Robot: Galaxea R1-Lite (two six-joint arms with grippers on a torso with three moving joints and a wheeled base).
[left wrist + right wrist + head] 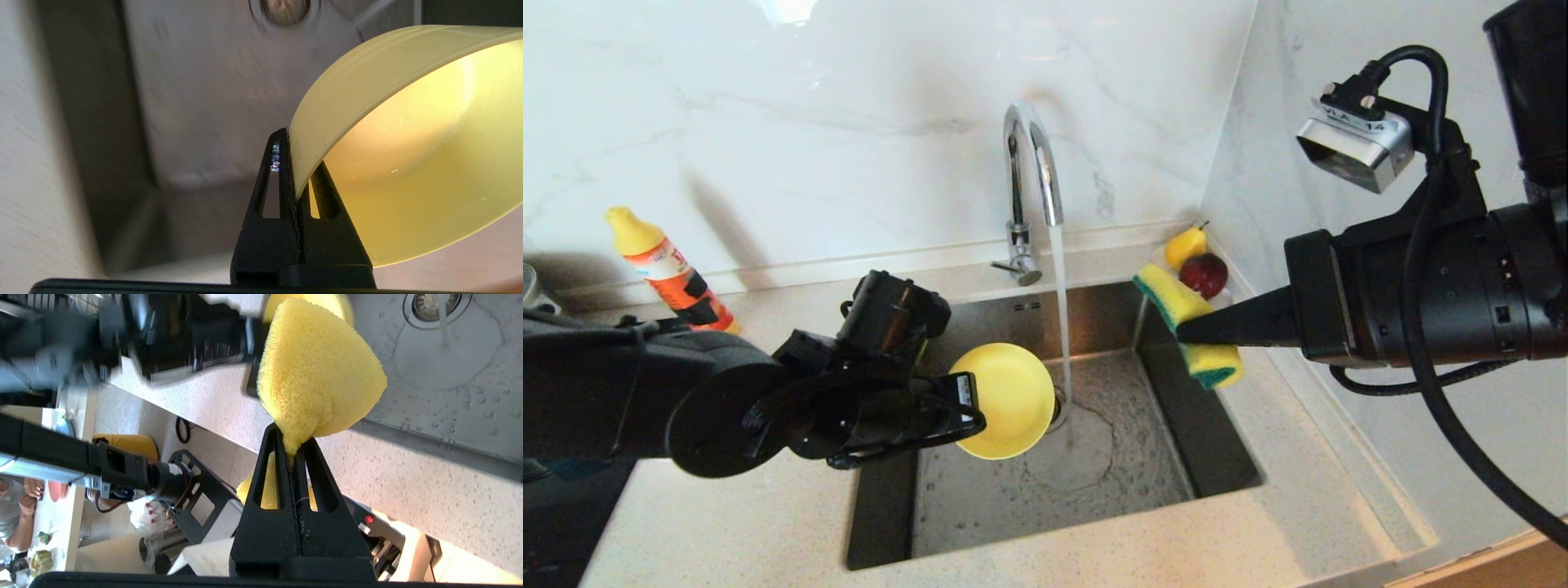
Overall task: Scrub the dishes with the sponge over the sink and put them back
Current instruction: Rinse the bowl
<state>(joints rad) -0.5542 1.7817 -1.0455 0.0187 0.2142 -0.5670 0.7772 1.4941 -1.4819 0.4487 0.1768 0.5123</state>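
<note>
My left gripper (968, 412) is shut on the rim of the yellow bowl (1005, 400), holding it tilted above the steel sink (1217, 457), just left of the running water. In the left wrist view the bowl (408, 163) is pinched at its wall between the fingertips (282, 163). My right gripper (1188, 329) is shut on the yellow and green sponge (1176, 298), held over the sink's right edge. The sponge (318, 371) bulges out beyond the closed jaws in the right wrist view. The pink and light blue bowls are out of view.
The curved chrome tap (1033, 163) pours a stream onto the drain (435, 306). An orange and yellow detergent bottle (666, 269) stands on the counter at the back left. A yellow pear (1184, 245) and a dark red fruit (1205, 273) sit in the back right corner.
</note>
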